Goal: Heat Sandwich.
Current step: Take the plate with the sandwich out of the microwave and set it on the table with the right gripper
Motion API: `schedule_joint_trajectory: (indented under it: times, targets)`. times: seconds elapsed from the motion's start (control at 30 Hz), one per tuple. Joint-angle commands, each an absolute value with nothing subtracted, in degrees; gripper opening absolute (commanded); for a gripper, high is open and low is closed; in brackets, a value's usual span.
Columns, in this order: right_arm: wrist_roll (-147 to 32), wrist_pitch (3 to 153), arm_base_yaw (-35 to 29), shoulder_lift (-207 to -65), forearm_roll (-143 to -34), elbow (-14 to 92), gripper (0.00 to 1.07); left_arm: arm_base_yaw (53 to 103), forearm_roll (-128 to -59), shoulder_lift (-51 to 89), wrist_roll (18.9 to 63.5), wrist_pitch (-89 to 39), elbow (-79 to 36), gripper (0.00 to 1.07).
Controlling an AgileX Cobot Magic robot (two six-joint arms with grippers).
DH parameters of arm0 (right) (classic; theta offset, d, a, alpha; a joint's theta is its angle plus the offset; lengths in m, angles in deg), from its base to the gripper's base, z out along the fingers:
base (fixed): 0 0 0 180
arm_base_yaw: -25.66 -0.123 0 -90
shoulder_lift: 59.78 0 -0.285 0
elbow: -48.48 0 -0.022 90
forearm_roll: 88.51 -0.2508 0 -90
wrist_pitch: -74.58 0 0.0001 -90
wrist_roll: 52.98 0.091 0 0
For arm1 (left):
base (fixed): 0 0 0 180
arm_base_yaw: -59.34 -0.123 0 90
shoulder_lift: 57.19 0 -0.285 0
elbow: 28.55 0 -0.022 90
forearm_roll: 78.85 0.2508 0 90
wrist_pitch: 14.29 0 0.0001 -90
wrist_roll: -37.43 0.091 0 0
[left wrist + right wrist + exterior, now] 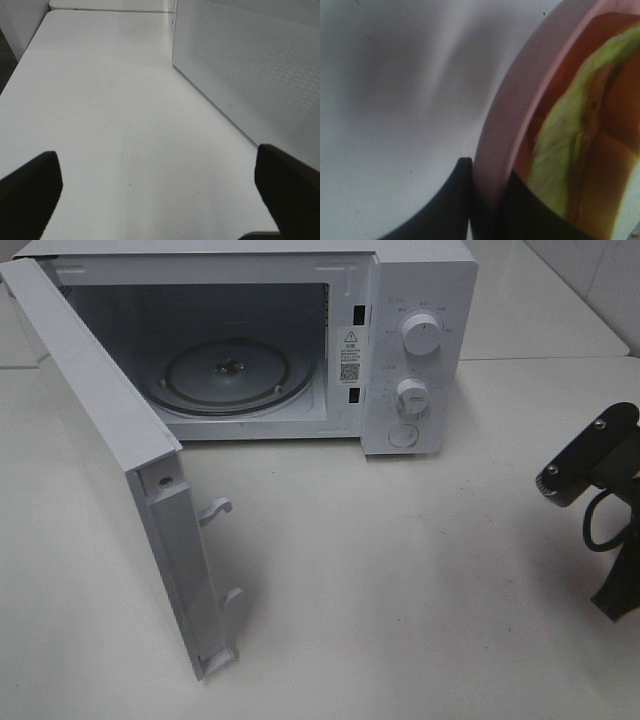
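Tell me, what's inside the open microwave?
Inside the microwave only a round glass turntable shows, with nothing on it. The open door hides the cavity's left side.

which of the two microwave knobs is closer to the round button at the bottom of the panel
The lower knob, the smaller of the two, sits just above the round button. The larger upper knob is near the top of the panel.

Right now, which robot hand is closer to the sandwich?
Right. The right gripper is pinching the rim of the pink plate holding the sandwich. The left gripper hangs open over bare table beside the microwave door.
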State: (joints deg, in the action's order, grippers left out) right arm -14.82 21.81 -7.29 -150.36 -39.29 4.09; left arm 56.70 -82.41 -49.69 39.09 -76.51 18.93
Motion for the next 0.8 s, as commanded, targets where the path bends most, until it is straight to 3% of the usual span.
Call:
schedule_joint_trajectory:
  times: [0.03,0.8]
  targets:
    - [-13.67,20.89,-7.17,-153.85,-37.23,6.1,0.05,56.53,-82.46,-50.03,38.92,-75.82,19.16,0.98]
    - [-2.67,27.19,-5.57,-171.78,-36.77,11.25,0.09,56.53,-82.46,-50.03,38.92,-75.82,19.16,0.98]
